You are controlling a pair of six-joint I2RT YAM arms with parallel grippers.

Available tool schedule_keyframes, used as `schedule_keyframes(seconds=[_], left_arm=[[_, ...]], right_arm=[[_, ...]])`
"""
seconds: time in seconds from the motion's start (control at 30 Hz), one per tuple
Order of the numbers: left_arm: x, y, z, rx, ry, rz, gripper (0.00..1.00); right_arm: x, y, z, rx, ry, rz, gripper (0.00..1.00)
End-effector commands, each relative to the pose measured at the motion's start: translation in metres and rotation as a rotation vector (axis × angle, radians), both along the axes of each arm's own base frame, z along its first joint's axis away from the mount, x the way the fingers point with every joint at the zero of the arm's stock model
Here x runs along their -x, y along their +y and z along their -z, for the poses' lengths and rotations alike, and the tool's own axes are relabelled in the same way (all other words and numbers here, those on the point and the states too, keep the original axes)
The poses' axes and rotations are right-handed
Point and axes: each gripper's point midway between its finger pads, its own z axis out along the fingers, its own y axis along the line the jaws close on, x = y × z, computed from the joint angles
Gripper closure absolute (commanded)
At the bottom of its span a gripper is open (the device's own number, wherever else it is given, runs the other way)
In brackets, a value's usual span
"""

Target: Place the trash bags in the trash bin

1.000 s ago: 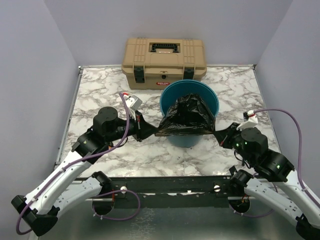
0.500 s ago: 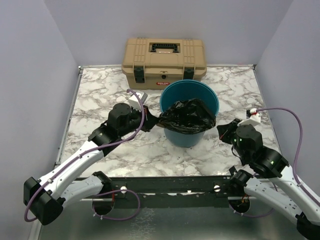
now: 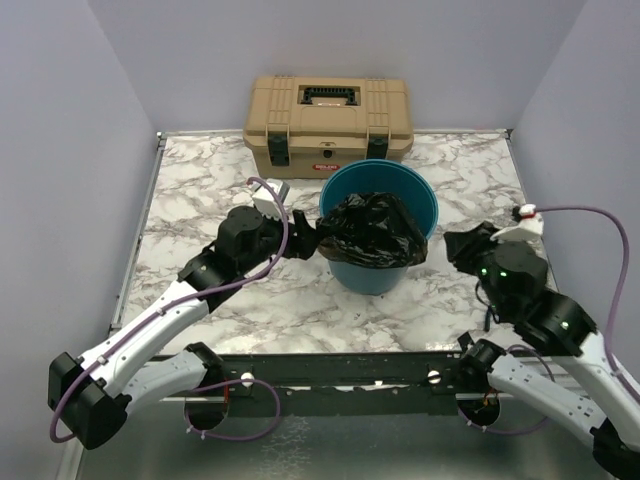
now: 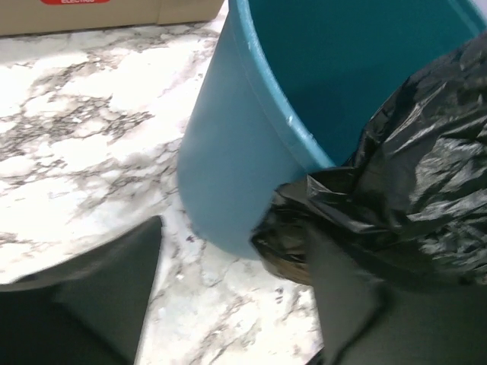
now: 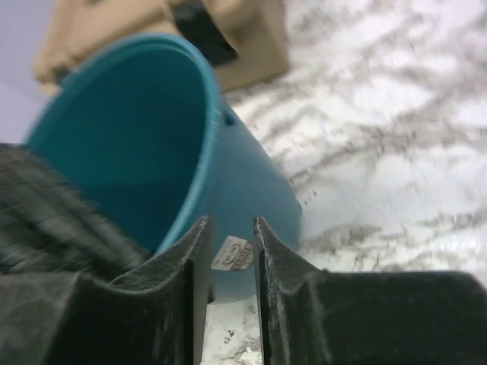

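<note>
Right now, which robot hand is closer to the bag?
Left. The left gripper is at the bag's left edge; the right gripper sits apart, right of the bin.

Bright even light, soft shadows, wrist views blurred

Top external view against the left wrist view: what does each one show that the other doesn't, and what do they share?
Only the top view shows the right pincer, standing clear of the trash bin, and the bin's whole rim. Only the left wrist view shows the left pincer spread open, one finger beside the trash bag's draped fold. Both show the teal bin, the black bag hanging over its rim, the tan toolbox and the marble table.
</note>
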Motion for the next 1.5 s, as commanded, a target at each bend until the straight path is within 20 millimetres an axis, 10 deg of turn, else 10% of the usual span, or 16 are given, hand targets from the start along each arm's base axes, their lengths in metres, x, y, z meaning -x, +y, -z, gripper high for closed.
schedule_keyframes(seconds=[0.0,0.33,0.77,1.13,1.27,1.47], left_arm=[[0.007,0.012,-0.013,-0.014,-0.010,-0.022,0.13],[0.023,0.010,-0.030,-0.187,-0.036,0.163,0.01],[0.026,-0.008,-0.028,-0.178,-0.015,0.296,0.03],[0.023,-0.018,-0.017,-0.172,0.002,0.328,0.56],[0.024,-0.020,-0.011,-0.164,0.026,0.335,0.61],[0.020,-0.021,-0.012,-0.151,0.015,0.315,0.65]], right_arm=[[0.024,0.007,-0.067,0.005,-0.169,-0.202,0.60],[0.009,0.085,-0.073,0.124,-0.075,-0.540,0.33],[-0.033,0.085,-0.065,0.100,-0.045,-0.635,0.30],[-0.050,0.093,-0.045,-0.034,0.002,-0.835,0.47],[-0.049,0.094,-0.046,-0.069,-0.013,-0.888,0.62],[-0.034,0.105,-0.047,-0.112,-0.024,-1.001,0.51]])
